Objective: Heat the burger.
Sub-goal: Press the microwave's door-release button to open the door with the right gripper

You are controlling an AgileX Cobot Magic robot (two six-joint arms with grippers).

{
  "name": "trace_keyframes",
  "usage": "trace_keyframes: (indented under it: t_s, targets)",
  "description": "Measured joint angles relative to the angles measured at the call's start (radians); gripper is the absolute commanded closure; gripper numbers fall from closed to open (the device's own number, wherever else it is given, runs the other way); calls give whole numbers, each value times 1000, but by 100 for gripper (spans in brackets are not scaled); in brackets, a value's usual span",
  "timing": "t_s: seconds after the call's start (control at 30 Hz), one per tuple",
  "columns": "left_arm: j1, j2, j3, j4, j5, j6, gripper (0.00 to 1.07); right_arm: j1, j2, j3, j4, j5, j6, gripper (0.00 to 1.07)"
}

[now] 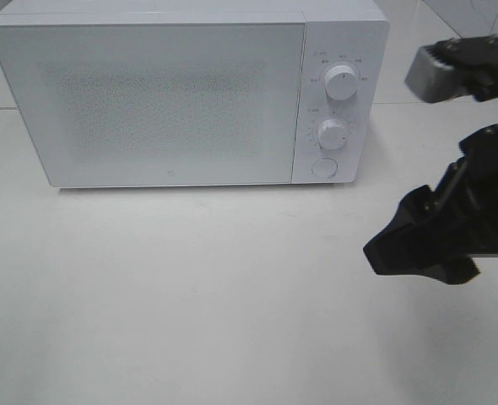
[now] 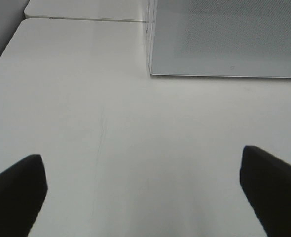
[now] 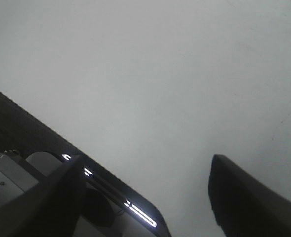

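No burger shows in any view. The white microwave point(image 1: 173, 93) stands at the back of the white table point(image 1: 190, 295) with its door shut; the left wrist view catches its lower front point(image 2: 224, 34). My right gripper point(image 1: 405, 160) hovers high at the right, in front of the microwave's control side, open with nothing between its fingers point(image 3: 145, 168). Over bare table in front of the microwave, my left gripper point(image 2: 140, 158) is wide open and empty; it is outside the exterior high view.
The microwave's panel carries two round knobs point(image 1: 342, 82) point(image 1: 332, 133) and a round button point(image 1: 323, 167). A dark curved edge with bright strips point(image 3: 111, 192) shows at the lower left of the right wrist view. A second table top point(image 2: 86, 9) adjoins behind.
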Motion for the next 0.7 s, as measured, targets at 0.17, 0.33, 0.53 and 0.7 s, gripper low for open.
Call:
trace_keyframes:
  t_s: [0.17,0.33,0.53,0.7]
  targets:
    - [0,0,0,0,0,0,6,0,-142,0,-26,79,0,38]
    - [0,0,0,0,0,0,6,0,-290,0,-99,177,20,38]
    - [0,0,0,0,0,0,6,0,-406,0,-159,250,60,33]
    - [0,0,0,0,0,0,6,-23,-537,0,-173,299,79,28]
